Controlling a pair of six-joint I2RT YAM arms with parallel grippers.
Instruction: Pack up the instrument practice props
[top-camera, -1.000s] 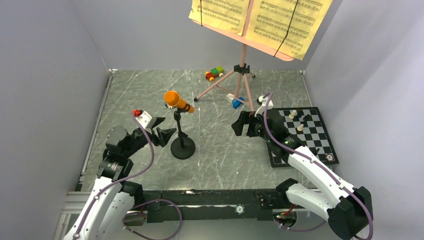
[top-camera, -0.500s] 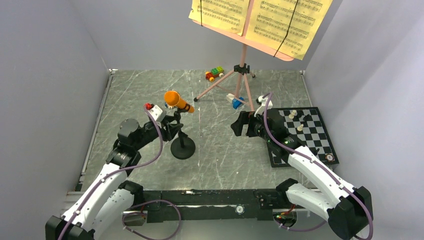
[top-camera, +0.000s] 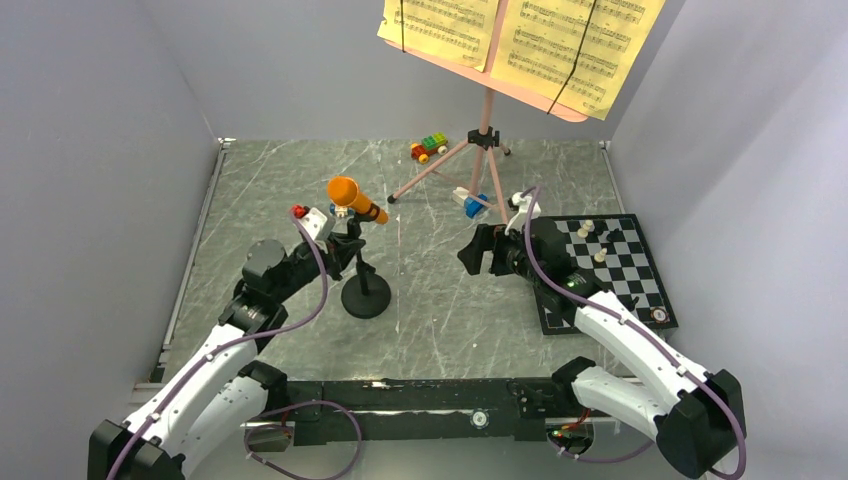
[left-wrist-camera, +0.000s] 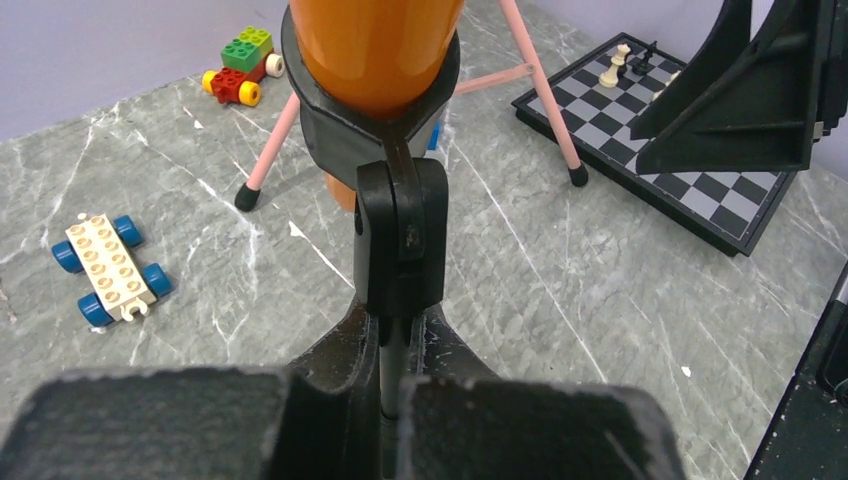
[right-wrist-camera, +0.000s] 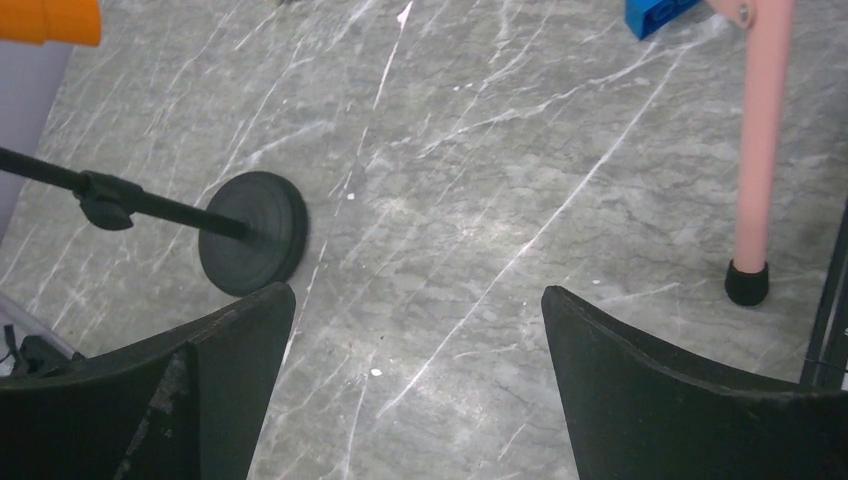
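Observation:
The orange microphone (top-camera: 345, 192) sits tilted in the clip of the black mic stand (top-camera: 366, 298), which stands upright on its round base left of centre. My left gripper (top-camera: 345, 250) is shut on the stand's thin pole just under the clip (left-wrist-camera: 400, 235); the microphone (left-wrist-camera: 372, 40) looms right above the left gripper (left-wrist-camera: 400, 370). The pink music stand (top-camera: 487, 110) stands at the back on its tripod, with the yellow sheet-music pages (top-camera: 520, 35) strapped to its desk. My right gripper (top-camera: 478, 250) hangs open and empty over bare tabletop, right of the stand's base (right-wrist-camera: 252, 232).
A chessboard (top-camera: 610, 270) with pieces lies at the right, under my right arm. A red-and-green block car (top-camera: 430, 147) and a blue one (top-camera: 468, 200) sit by the tripod legs; a cream one with blue wheels (left-wrist-camera: 108, 270) lies past the mic stand. A pink tripod foot (right-wrist-camera: 748, 282) is near my right gripper (right-wrist-camera: 415, 320).
My left arm reached right to the mic stand and its jaws closed on the pole. The right arm has barely moved and stays open.

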